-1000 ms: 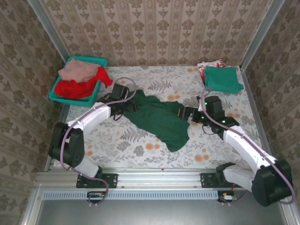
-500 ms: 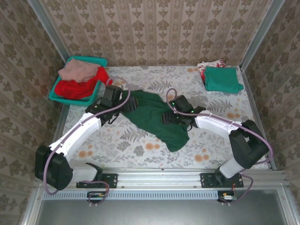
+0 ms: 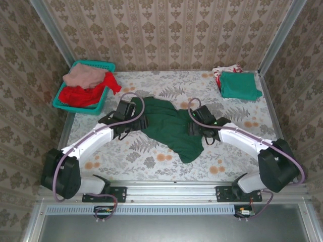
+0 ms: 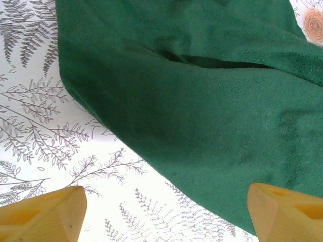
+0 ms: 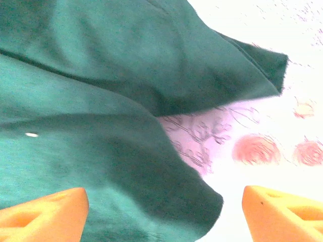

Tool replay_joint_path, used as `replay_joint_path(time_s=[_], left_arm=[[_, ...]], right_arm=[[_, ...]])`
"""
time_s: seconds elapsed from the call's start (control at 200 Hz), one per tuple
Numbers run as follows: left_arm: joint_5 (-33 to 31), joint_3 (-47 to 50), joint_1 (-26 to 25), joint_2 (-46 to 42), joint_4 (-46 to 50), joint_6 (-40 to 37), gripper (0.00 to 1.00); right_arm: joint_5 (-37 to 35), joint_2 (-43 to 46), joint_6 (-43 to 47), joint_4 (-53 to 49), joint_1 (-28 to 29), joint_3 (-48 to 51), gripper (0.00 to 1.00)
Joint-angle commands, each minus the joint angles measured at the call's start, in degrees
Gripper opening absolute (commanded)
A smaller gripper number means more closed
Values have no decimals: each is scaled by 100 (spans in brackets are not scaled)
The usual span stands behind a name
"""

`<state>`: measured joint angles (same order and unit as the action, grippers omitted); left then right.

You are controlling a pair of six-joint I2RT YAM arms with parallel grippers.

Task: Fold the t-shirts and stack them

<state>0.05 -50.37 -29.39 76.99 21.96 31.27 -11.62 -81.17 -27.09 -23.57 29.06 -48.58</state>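
Left gripper (image 3: 141,122) and right gripper (image 3: 194,129), jaws wide and empty, flank the green shirt (image 3: 169,128) mid-frame (folded stack (image 3: 239,84) upper right), probably to spread it.

the top camera sits high behind the arm bases (image 3: 105,190), facing down and forward over the whole table (image 3: 151,159) to the back wall (image 3: 166,35). the left wrist camera looks down from very close, past its yellow fingertips (image 4: 45,214), onto the left edge of the dark green t-shirt (image 3: 170,126). the right wrist camera is equally close at the shirt's right edge. all three views share that shirt.
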Motion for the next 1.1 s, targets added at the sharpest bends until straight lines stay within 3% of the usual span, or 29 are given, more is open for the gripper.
replay_joint_path(time_s=[0.0,0.11,0.215,0.265,0.445,0.55,0.65,0.73,0.84,0.945,1.095], left_arm=[[189,3,-92,53,-174,-112,84],[223,10,-112,16,-161,-121,84],[211,56,-111,-194,-121,-104,84],[175,118,-86,-357,-91,-103,84],[-122,399,57,-1109,193,-50,88],[-205,723,220,-1751,331,56,88],[-164,1061,526,-2321,541,207,90],[-85,1201,608,-2672,678,263,93],[-87,1161,368,-2757,673,397,100],[-800,759,-790,-2147,454,632,100],[-1711,-877,-2458,37,427,562,100]], right_arm=[[301,-35,-113,215,-339,412,81],[1159,-194,13,746,-393,397,71],[1328,-330,-11,677,-214,-7,45],[1293,-345,-71,676,14,-229,34],[1212,-844,-226,785,1127,-1154,17],[1217,-1352,-254,875,1699,-1788,22],[1588,-1690,-278,817,1830,-2170,28],[1400,-1351,-181,593,1840,-2064,30],[376,-403,-200,-135,1478,-1543,44],[317,670,-473,-400,327,-462,50],[494,1883,-524,-825,-1223,658,60]])
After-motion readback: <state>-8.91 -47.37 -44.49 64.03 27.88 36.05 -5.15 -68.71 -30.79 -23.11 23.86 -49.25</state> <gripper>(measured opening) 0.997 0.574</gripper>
